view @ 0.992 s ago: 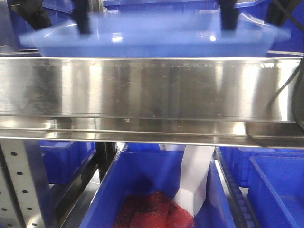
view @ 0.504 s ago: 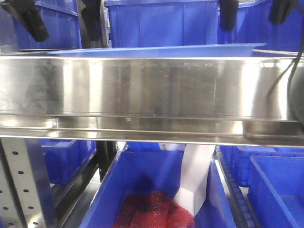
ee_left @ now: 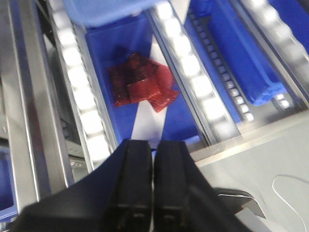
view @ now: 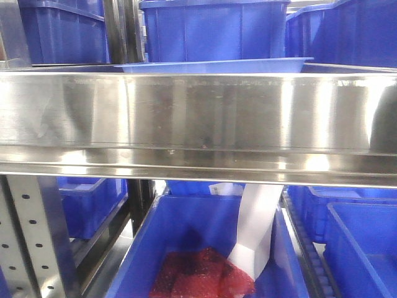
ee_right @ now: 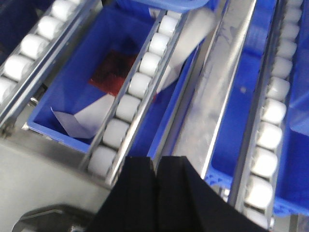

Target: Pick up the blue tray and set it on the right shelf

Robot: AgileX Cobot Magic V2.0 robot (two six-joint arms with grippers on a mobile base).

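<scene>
The blue tray [view: 211, 65] lies flat on the right shelf; only its light-blue rim shows above the broad shiny front rail [view: 198, 112]. Neither gripper shows in the front view. In the left wrist view my left gripper [ee_left: 153, 145] is shut and empty, high above the shelf rollers, with a corner of the tray [ee_left: 106, 9] at the top edge. In the right wrist view my right gripper [ee_right: 155, 162] is shut and empty, and the tray's edge [ee_right: 164, 4] shows at the top.
Deep dark-blue bins [view: 214, 31] stand behind the tray. Below the rail a blue bin [view: 149, 248] holds a red mesh bag [view: 198, 276] and a white paper strip [view: 257, 230]. A perforated upright [view: 25, 236] stands at the left. White roller tracks [ee_left: 82, 92] [ee_right: 140, 82] run over the bins.
The tray, held above the rail a second ago, went down onto the shelf. Both grippers let go of it and rose out of the front view.
</scene>
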